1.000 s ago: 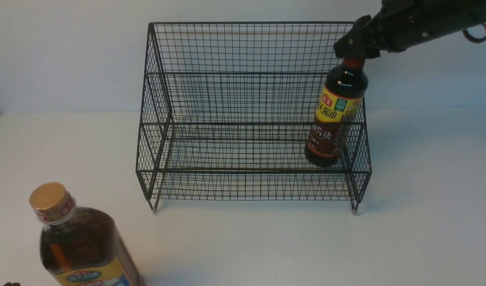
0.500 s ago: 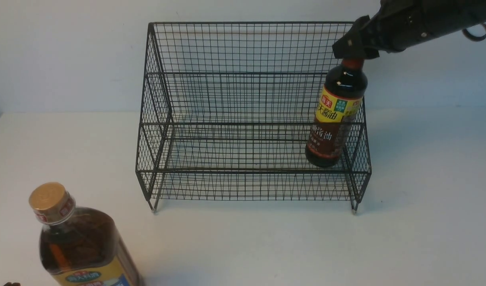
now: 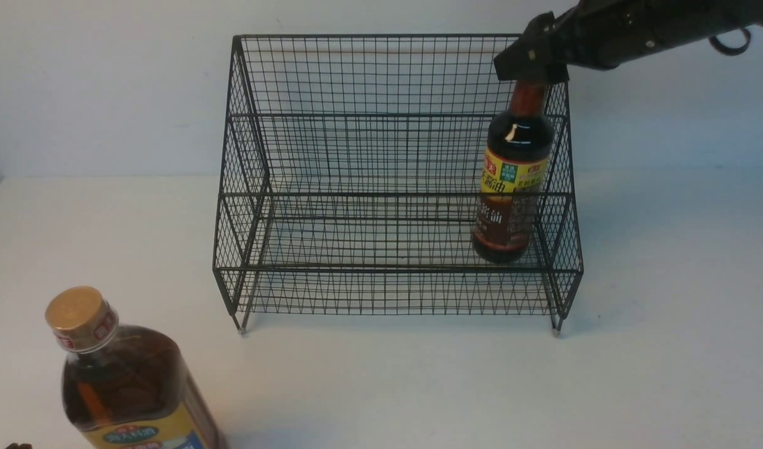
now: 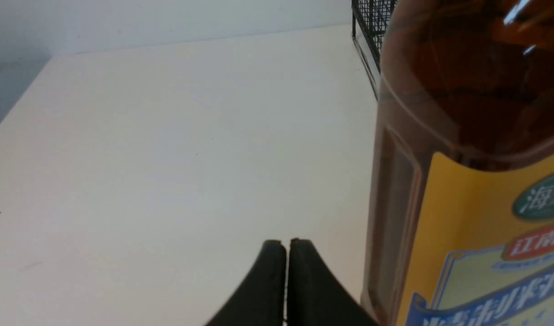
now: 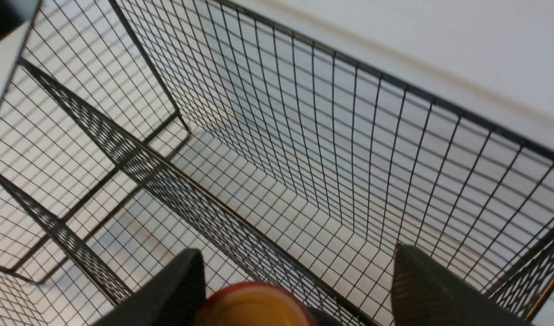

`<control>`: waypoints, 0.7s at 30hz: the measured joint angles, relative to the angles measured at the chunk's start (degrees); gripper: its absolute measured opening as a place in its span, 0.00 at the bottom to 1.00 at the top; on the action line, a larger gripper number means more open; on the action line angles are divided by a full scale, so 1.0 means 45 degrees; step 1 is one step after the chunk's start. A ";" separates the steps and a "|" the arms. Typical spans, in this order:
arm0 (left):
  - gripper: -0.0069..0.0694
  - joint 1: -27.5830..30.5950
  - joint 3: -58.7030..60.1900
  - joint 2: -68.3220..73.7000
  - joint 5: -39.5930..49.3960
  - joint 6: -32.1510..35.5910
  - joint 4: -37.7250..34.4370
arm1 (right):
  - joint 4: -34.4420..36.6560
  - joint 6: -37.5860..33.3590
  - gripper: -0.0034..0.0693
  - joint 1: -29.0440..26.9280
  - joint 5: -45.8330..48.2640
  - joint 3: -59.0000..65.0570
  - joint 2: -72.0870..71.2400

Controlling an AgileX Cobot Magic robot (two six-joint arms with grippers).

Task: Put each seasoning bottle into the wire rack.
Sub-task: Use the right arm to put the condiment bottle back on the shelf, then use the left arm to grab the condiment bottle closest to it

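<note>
The black wire rack (image 3: pixel 387 36) stands at the middle of the table. The slim dark seasoning bottle (image 3: pixel 509 187) stands nearly upright at the right end of its lower front tier. My right gripper (image 3: pixel 531 68) hovers at the bottle's top, open. In the right wrist view the reddish cap (image 5: pixel 254 303) sits between the spread fingers of the right gripper (image 5: pixel 297 251), close to one finger and far from the other. The large amber bottle (image 3: pixel 125 386) with a gold cap stands at the near left. My left gripper (image 4: pixel 286 242) is shut and empty beside the large amber bottle (image 4: pixel 476 181).
The rack's mesh walls (image 5: pixel 304 136) surround the right gripper on the far side and on the right. White tabletop (image 3: pixel 387 386) stretches in front of the rack, and a pale wall rises behind it.
The right gripper's jaws have spread and let go of the dark bottle's cap. The bottle has swung from tilted to nearly upright, and the gripper has shifted left with its top.
</note>
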 joint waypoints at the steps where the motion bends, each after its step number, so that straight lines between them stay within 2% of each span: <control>1: 0.08 0.0000 0.0000 0.0000 0.0000 0.0000 0.0000 | 0.0000 0.0000 0.76 0.0000 0.0020 -0.0027 -0.0035; 7: 0.08 0.0000 0.0000 0.0000 0.0000 0.0000 0.0000 | -0.0576 0.0083 0.79 -0.0015 0.1396 -0.1078 -0.1350; 10: 0.08 0.0000 0.0000 0.0000 0.0000 0.0000 0.0000 | -0.1340 0.0453 0.79 -0.0015 0.2533 -0.1638 -0.2198; 15: 0.08 0.0000 0.0000 0.0000 0.0000 0.0000 0.0000 | -0.2813 0.1450 0.74 -0.0015 0.4370 -0.2201 -0.3341; 18: 0.08 0.0000 0.0000 0.0000 0.0000 0.0000 0.0000 | -0.4550 0.2759 0.59 -0.0015 0.4895 -0.2240 -0.4719; 19: 0.08 0.0000 0.0000 0.0000 0.0000 0.0000 0.0000 | -0.4667 0.2939 0.58 -0.0015 0.4912 -0.2224 -0.4801; 21: 0.08 0.0000 0.0000 0.0000 0.0000 0.0000 0.0000 | -0.6077 0.3862 0.44 -0.0015 0.4965 -0.1866 -0.5802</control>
